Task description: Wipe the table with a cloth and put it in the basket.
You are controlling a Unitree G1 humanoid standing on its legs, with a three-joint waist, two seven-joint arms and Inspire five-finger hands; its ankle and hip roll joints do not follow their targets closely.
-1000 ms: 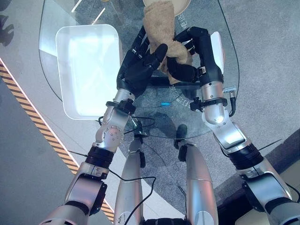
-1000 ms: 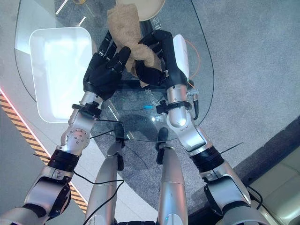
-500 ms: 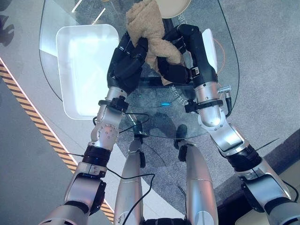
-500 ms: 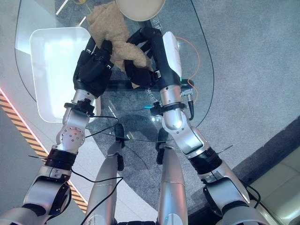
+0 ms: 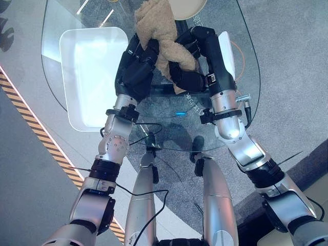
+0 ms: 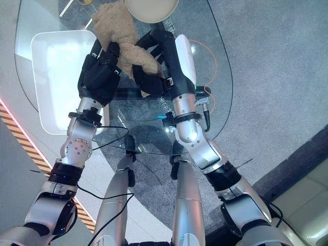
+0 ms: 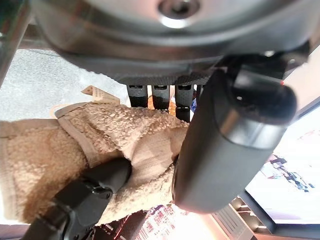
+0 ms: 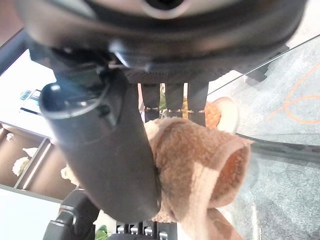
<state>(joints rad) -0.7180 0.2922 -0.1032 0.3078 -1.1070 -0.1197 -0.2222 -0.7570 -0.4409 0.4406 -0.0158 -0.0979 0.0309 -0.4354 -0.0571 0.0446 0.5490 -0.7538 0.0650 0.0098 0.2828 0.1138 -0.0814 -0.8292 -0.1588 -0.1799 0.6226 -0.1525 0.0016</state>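
Note:
A tan fuzzy cloth (image 5: 156, 25) is bunched up over the far middle of the round glass table (image 5: 241, 102), held between both hands. My left hand (image 5: 134, 69) grips its left side with fingers curled into it; the left wrist view has the thumb (image 7: 225, 150) pressed on the cloth (image 7: 75, 145). My right hand (image 5: 192, 56) is curled round its right side, the thumb (image 8: 110, 150) pinching the cloth (image 8: 195, 165) against the fingers. The white rectangular basket (image 5: 89, 72) sits on the table just left of the left hand.
A round beige bowl (image 5: 189, 6) stands at the table's far edge, right behind the cloth. An orange cable (image 5: 241, 56) lies on the glass on the right. A yellow-black striped line (image 5: 31, 123) runs along the floor on the left.
My left hand went from spread fingers to curled on the cloth. Both hands and the cloth have shifted left, toward the basket.

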